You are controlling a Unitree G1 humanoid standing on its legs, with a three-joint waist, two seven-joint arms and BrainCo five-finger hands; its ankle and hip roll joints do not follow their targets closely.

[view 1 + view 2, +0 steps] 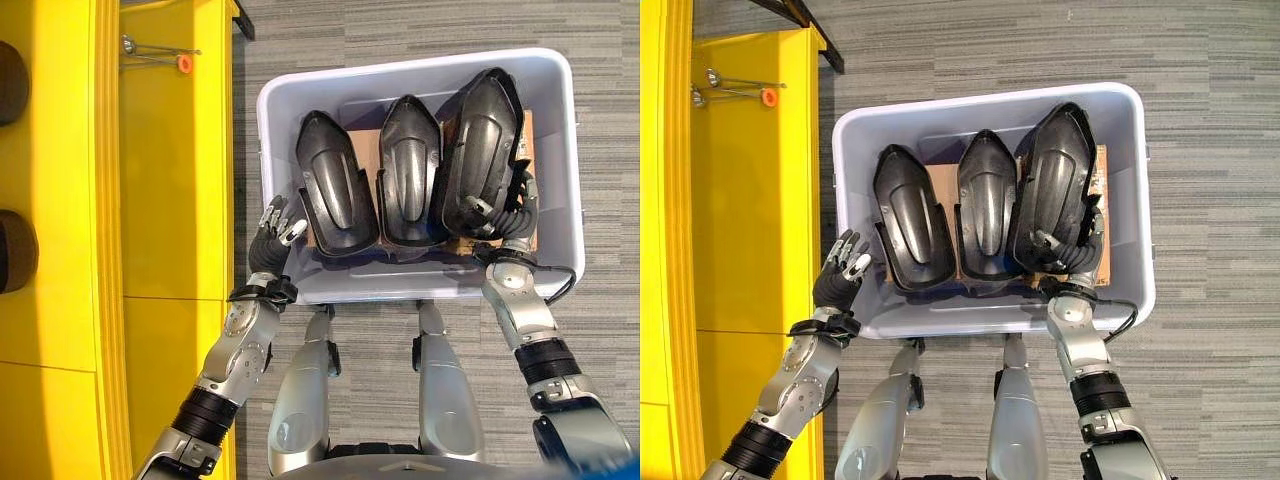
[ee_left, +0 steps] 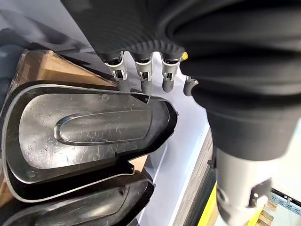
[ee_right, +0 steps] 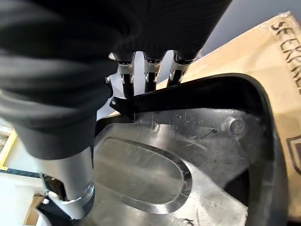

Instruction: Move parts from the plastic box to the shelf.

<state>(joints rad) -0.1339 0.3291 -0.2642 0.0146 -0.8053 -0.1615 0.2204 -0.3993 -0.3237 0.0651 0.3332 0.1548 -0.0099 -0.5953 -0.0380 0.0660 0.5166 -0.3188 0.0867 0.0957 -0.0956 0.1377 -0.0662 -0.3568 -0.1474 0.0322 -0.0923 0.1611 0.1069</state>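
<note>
Three glossy black moulded plastic shell parts are lying side by side inside the pale lavender plastic box (image 1: 565, 130), resting on a brown cardboard sheet (image 3: 263, 52) on its floor, and two more dark parts are sitting on the yellow shelf (image 1: 170, 180) beside the box, so the transfer appears to be under way.

The right hand (image 1: 1072, 240) is reaching into the box at the near end of the right-most shell part (image 1: 488, 150), its fingers (image 3: 149, 77) spread open around the part's rim, not yet gripping.

The left hand (image 1: 278, 228) is hovering at the box's near corner closest to the shelf, fingers loosely spread and holding nothing, just beside the left-most shell part (image 1: 335, 185). The middle shell part (image 1: 986, 205) is lying untouched.
</note>
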